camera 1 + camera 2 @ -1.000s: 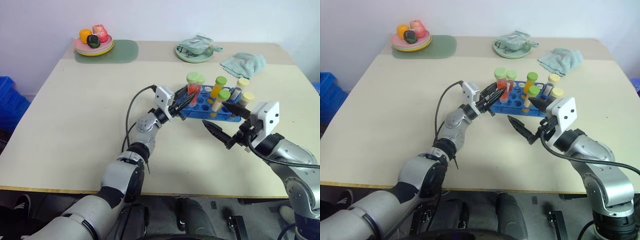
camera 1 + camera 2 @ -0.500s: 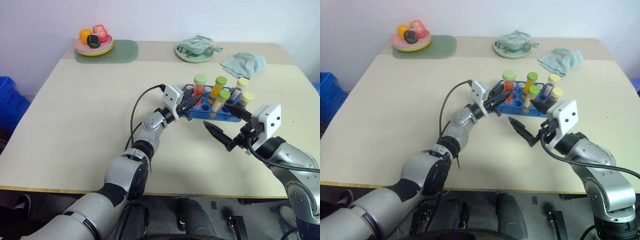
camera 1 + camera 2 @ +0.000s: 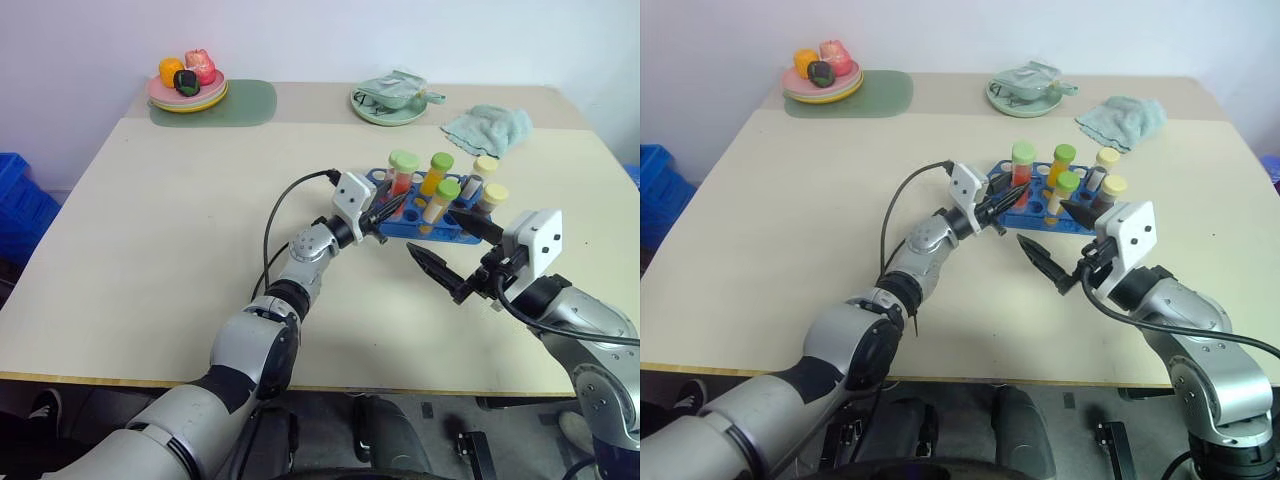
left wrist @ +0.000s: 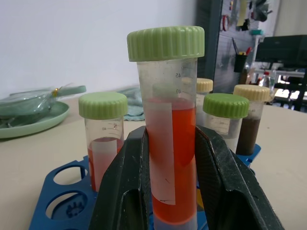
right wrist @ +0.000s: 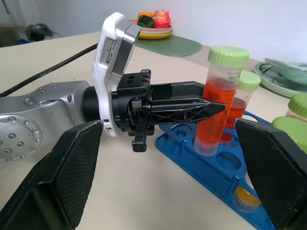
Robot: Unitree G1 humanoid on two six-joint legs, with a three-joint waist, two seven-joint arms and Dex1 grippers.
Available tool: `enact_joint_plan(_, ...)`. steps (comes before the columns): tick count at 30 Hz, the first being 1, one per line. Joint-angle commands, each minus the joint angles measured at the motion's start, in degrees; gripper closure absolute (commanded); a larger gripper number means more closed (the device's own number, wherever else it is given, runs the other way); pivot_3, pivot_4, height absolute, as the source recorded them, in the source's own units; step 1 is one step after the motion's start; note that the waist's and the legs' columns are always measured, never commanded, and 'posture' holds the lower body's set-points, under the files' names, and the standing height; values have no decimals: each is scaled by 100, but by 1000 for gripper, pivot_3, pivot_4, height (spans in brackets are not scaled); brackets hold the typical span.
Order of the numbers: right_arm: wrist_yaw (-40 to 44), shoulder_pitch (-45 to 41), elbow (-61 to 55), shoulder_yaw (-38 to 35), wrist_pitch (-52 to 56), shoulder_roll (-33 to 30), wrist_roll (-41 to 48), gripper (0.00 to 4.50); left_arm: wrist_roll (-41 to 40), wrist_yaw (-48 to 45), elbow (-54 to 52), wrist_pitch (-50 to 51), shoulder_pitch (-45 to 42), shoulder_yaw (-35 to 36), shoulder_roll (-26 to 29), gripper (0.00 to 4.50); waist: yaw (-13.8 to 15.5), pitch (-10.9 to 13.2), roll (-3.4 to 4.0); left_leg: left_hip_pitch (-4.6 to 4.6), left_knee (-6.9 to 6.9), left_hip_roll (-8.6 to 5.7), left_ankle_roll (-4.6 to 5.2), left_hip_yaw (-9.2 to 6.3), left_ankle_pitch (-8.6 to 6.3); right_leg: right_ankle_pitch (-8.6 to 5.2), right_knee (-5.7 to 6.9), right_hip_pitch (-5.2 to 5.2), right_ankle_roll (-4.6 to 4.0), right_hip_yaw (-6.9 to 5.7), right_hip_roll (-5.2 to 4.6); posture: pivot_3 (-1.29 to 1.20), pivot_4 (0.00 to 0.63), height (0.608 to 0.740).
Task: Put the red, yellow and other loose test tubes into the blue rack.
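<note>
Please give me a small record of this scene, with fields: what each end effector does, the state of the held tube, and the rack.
left end effector: shut on the red tube
red tube: upright, green cap, its lower end at a hole of the blue rack
right end effector: open, holds nothing, in front of the rack
blue rack: on the table, several capped tubes stand in it

The blue rack (image 3: 425, 218) is crowded: capped tubes (image 3: 440, 195) stand close along its far and right holes, and the left gripper (image 5: 211, 108) (clamped on the red tube (image 4: 169, 158)) blocks its near-left end. Bare table (image 3: 180, 240) lies wide on the left. The spread-fingered right gripper (image 3: 452, 255) occupies the rack's near side.
</note>
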Motion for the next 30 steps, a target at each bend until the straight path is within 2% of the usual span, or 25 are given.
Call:
enact_joint_plan(1,7,-16,-318,-193,-21,-60,114,0,89,45,-65,-54,8,-12,-23,3549,0,0,0,0,0,0,0,0,0,0,0,0,0,0,0,0,150,740)
enact_joint_plan(18,-86,-157,-303,-118,22,-70,151,0,194,151,-70,-68,57,10,236,3549,-11,0,0,6,-1,0,1,1,-1,0,0,3,0,0,1,0,150,740)
enact_joint_plan(30,-142,-165,-373,-188,87,-119,196,0,230,94,-57,19,31,-2,17,3549,3,0,0,4,-1,0,1,2,-1,0,0,3,0,0,0,0,150,740)
